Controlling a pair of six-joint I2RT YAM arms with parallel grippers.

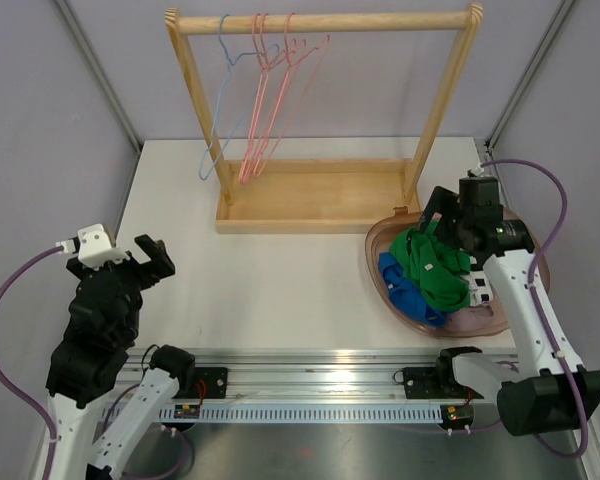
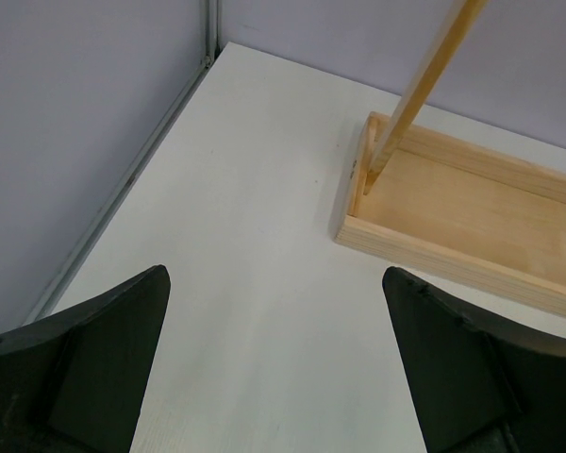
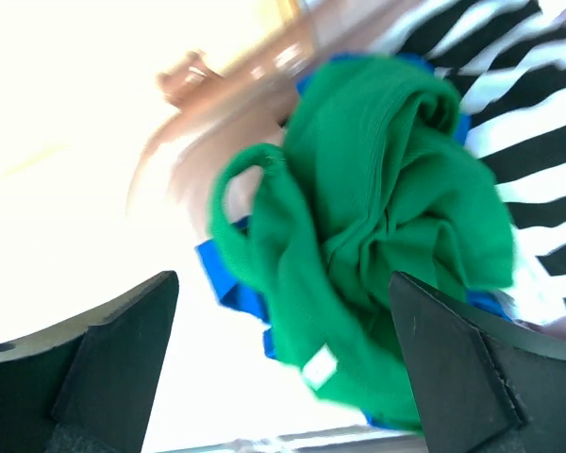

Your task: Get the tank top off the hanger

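A green tank top (image 1: 432, 265) lies crumpled in the pink basket (image 1: 375, 250) at the right, on top of a blue garment (image 1: 405, 290) and a striped one (image 1: 477, 290). In the right wrist view the green top (image 3: 387, 217) fills the space below my open fingers. My right gripper (image 1: 442, 222) hovers open just above the basket, holding nothing. My left gripper (image 1: 150, 258) is open and empty over the bare table at the left; in its wrist view its fingers (image 2: 104, 349) frame the white tabletop. Bare wire hangers (image 1: 265, 100), one blue and the others pink, hang on the wooden rack's rail.
The wooden rack (image 1: 320, 195) with its tray base stands at the back centre; its corner shows in the left wrist view (image 2: 453, 217). Lavender-grey walls close the left, right and back. A metal rail runs along the near edge.
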